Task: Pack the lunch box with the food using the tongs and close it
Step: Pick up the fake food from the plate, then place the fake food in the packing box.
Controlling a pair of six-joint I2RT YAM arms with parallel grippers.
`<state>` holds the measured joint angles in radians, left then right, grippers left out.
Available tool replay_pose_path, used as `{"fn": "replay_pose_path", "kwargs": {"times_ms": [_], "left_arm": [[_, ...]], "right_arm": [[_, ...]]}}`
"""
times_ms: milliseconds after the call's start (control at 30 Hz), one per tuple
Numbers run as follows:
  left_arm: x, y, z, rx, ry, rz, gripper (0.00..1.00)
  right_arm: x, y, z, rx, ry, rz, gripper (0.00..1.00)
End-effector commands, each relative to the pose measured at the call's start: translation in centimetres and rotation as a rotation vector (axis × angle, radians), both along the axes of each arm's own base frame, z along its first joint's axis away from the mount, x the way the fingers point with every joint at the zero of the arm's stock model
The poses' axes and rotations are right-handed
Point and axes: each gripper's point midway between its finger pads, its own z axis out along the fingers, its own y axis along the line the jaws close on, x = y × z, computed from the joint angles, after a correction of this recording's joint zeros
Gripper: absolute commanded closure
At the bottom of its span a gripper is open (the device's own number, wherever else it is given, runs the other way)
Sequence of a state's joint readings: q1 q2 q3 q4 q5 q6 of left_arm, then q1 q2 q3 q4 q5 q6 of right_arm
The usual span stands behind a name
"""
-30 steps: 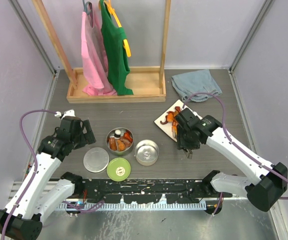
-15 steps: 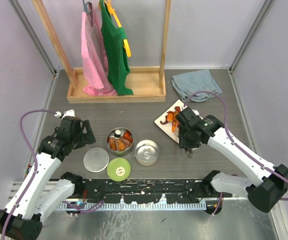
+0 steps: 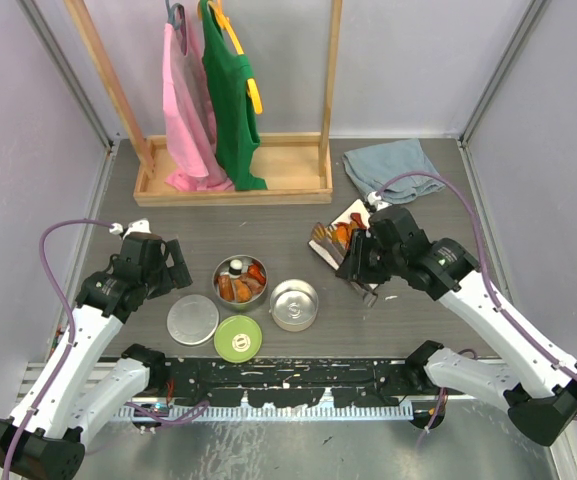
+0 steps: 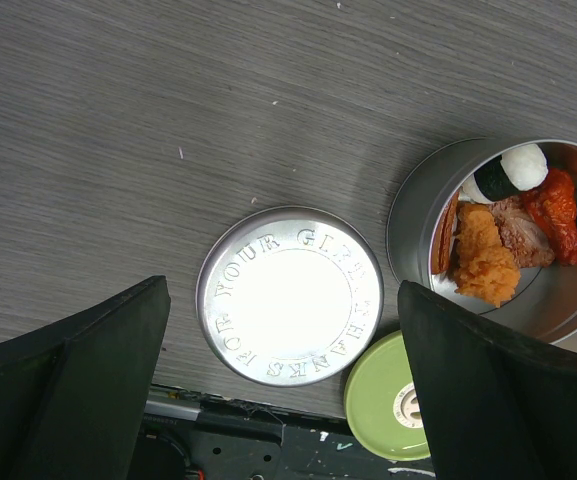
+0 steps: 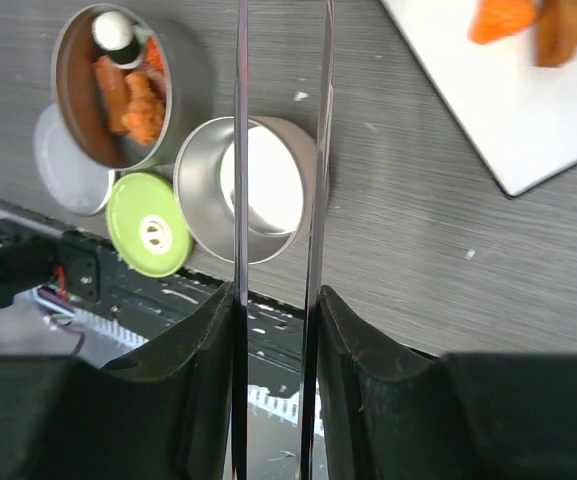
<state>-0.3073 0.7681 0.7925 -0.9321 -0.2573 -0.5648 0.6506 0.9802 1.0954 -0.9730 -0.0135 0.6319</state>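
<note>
Light was bright and even, with soft shadows. Glare whitened the flat steel lid [image 4: 290, 296]; the tabletop [image 4: 168, 120] around it was sharply focused.

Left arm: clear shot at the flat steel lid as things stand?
Probably yes: the left gripper is open and empty, and the steel lid lies bare right under it. The green lid and filled tin sit aside.

End effector [image 5: 276, 335] clamps the tongs [image 5: 241, 150]; both arms run near-parallel up the frame and out at the top. Behind them an empty tin [image 5: 268, 190] sits on the counter [image 5: 418, 230]. Filled tin [image 5: 118, 85] at upper left. Green lid [image 5: 148, 225] and steel lid [image 5: 63, 165] lie just beside the tins. Plate [image 5: 508, 110] at upper right carries orange chunks [image 5: 508, 18].
</note>
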Motion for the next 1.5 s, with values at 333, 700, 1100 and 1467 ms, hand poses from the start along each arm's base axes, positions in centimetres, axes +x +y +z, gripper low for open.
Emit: {"fn": "replay_pose_path", "kwargs": {"times_ms": [333, 700, 1100, 1467], "left_arm": [[1.0, -0.1, 1.4, -0.014, -0.064, 0.004, 0.02], [1.0, -0.1, 1.3, -0.013, -0.061, 0.004, 0.02], [1.0, -0.1, 1.3, -0.013, -0.060, 0.005, 0.02], [1.0, -0.1, 1.4, -0.012, -0.066, 0.008, 0.02]], "right_arm": [[0.1, 5.3, 2.1, 0.183, -0.029, 0.142, 0.70], [-1.3, 10.3, 1.9, 0.160, -0.021, 0.288, 0.70], [-3.5, 17.5, -0.5, 0.088, 0.022, 0.461, 0.69], [-4.7, 19.1, -2.2, 0.054, 0.058, 0.527, 0.67]]}}
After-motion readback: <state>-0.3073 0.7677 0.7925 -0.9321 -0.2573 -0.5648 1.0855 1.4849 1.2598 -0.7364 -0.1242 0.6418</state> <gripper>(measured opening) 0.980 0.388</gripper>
